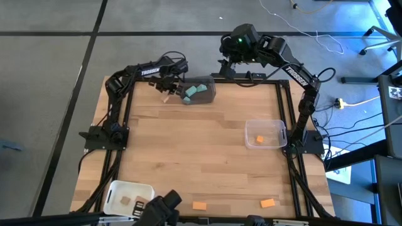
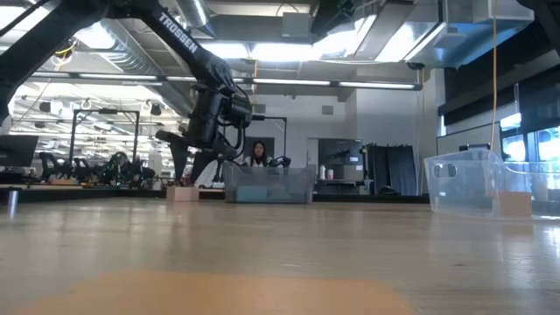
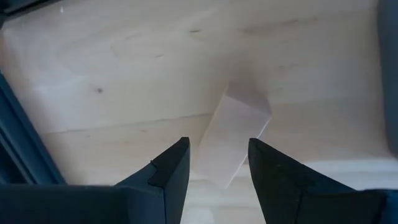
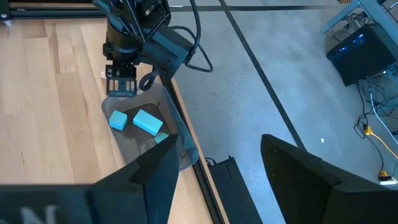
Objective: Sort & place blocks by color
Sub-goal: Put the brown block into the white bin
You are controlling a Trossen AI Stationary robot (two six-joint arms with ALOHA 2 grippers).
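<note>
High view: left gripper [image 1: 168, 90] sits just beside the dark grey bin [image 1: 210, 95] at the table's far edge, over a pale tan block [image 1: 166, 98] lying on bare wood beside the bin. Inside the bin are teal blocks [image 1: 194, 92], small and chunky. Clear bin [image 1: 281, 140], well apart from the grey bin toward the right arm's side, holds one orange block [image 1: 259, 139]. White bin [image 1: 118, 189] at the near edge holds a tan block [image 1: 126, 200]. Two more orange blocks [image 1: 199, 205] [image 1: 267, 203] lie loose on the near edge. The middle of the table [image 1: 201, 147] between the three bins is open wood. Right gripper [image 1: 227, 49] is parked off the table, beyond the grey bin's far side.

Low view: the left gripper hangs just beside the grey bin [image 2: 268, 185], with a tan block [image 2: 182, 193] on the wood below it. A person [image 2: 257, 155] shows in the room behind.

Left wrist view: fingers [image 3: 171, 169] spread apart, the tan block [image 3: 235, 132] between and beyond them, rectangular, pale, skewed to the jaw line, not gripped.

Right wrist view: fingers [image 4: 155, 174] wide apart, holding nothing; grey bin [image 4: 180, 148] with teal blocks [image 4: 147, 122] at the table's edge, floor beyond.
</note>
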